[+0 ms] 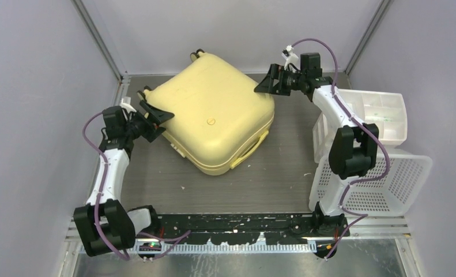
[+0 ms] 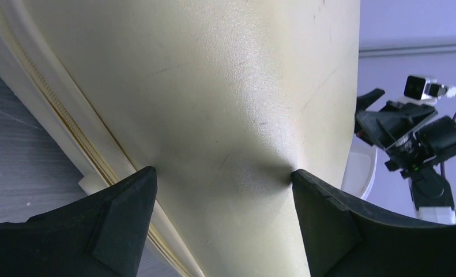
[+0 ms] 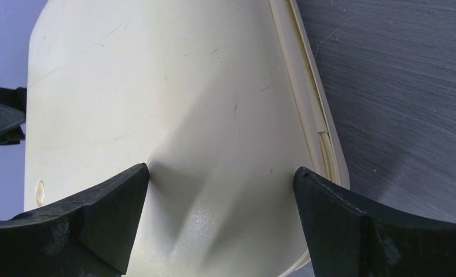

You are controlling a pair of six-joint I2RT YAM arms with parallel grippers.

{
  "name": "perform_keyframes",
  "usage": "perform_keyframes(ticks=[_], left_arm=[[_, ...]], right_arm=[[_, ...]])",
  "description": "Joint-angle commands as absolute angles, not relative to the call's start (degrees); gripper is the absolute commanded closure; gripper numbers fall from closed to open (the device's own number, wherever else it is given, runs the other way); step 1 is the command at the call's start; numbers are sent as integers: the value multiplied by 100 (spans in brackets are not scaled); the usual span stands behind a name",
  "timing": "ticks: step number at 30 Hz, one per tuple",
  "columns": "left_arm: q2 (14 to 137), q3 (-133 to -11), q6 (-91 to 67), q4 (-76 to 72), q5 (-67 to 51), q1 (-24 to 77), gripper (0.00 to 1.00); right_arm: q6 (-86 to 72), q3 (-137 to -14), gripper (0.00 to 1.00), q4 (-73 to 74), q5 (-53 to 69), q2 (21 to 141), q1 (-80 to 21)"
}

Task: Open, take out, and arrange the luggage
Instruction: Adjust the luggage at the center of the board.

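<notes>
The pale yellow luggage [image 1: 214, 112] lies flat and closed on the grey table, turned diagonally, with its handle [image 1: 249, 151] facing the near right. My left gripper [image 1: 162, 122] stands open at its left corner. In the left wrist view both fingertips of my left gripper [image 2: 222, 173] rest against the rounded shell [image 2: 214, 86], beside the zip seam. My right gripper [image 1: 262, 81] stands open at the far right corner. In the right wrist view the right gripper [image 3: 221, 170] straddles the curved shell [image 3: 173, 86] with its tips touching it.
A white perforated basket [image 1: 387, 179] stands at the right, by the right arm's base. Behind it is a white drawer bin [image 1: 381, 115]. Grey walls close in on the left, back and right. Small wheels [image 1: 198, 55] stick out at the luggage's far edge.
</notes>
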State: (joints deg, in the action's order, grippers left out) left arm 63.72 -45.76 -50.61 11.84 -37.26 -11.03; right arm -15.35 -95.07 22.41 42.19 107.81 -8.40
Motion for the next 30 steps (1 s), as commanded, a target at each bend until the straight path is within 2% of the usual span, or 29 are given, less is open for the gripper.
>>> perform_keyframes(ticks=[1, 12, 19, 25, 30], left_arm=[[6941, -5047, -4903, 616, -3876, -1050, 16], [8416, -6283, -4472, 593, -4297, -1017, 17], [9186, -7256, -4198, 997, -4308, -983, 17], [8520, -7882, -3263, 2220, -3469, -1061, 16], [7244, -7397, -3233, 2591, -3182, -1045, 15]], right_arm=[[-2085, -8624, 2, 2512, 5178, 9996, -1170], [-2265, -6753, 4, 2083, 4553, 8408, -2183], [-866, -6875, 0, 2896, 4037, 7717, -2138], [993, -6738, 0, 3748, 5020, 6723, -1560], [1937, -6311, 0, 3998, 5532, 6230, -1397]])
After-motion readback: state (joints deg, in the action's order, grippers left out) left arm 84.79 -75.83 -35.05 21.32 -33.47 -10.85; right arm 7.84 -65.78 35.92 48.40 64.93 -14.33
